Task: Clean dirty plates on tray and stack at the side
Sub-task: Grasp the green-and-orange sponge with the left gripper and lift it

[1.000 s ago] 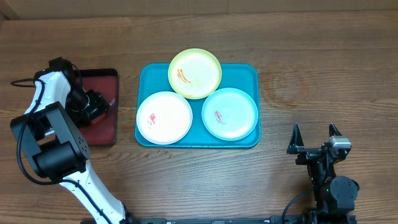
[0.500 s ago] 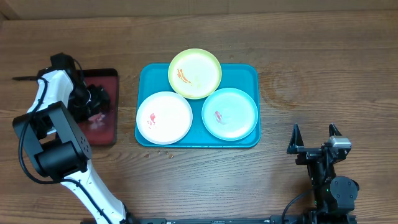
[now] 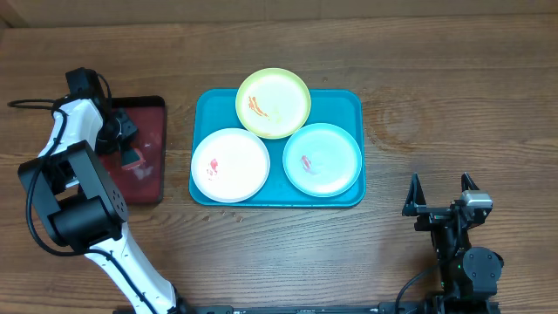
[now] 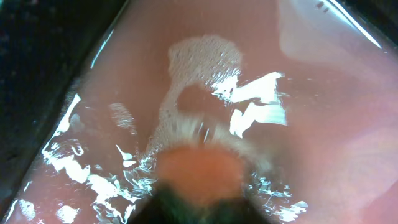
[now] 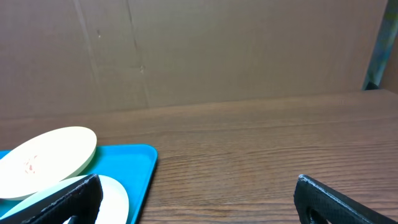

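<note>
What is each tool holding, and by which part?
Right tool: open, empty. Left tool, over the dark red tray: blurred orange thing at its tip; grip cannot be told.

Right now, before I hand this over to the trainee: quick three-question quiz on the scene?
1. Which plate sticks out past the tray rim? A white, B yellow-green, C mint.
2. True or false: the right gripper holds a plate.
3. How many plates show red or orange smears?
Key: 1 B, the yellow-green plate. 2 False; it stands open, empty. 3 Three: also the white plate and mint plate.
</note>
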